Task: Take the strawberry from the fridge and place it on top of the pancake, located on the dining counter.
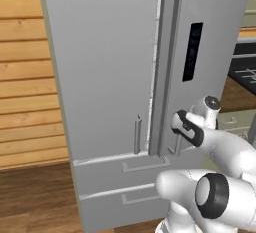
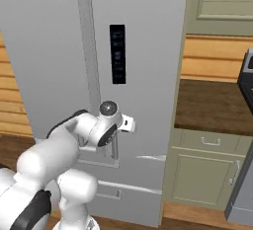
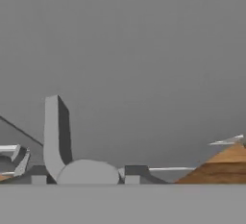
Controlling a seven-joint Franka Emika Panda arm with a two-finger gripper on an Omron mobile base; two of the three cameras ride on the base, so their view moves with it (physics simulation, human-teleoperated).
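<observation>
Still early: the fridge (image 1: 115, 67) is barely ajar; the gripper's (image 3: 81, 180) opening can't be told, handle (image 3: 55, 131) at 8 o'clock.

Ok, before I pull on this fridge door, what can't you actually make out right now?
- Fridge interior, strawberry included: hidden behind the doors in both base views.
- End effector: the robot's own wrist covers it in the left base view, so open or shut is unclear.
- Right door handle: mostly hidden by the arm, right base view.
</observation>
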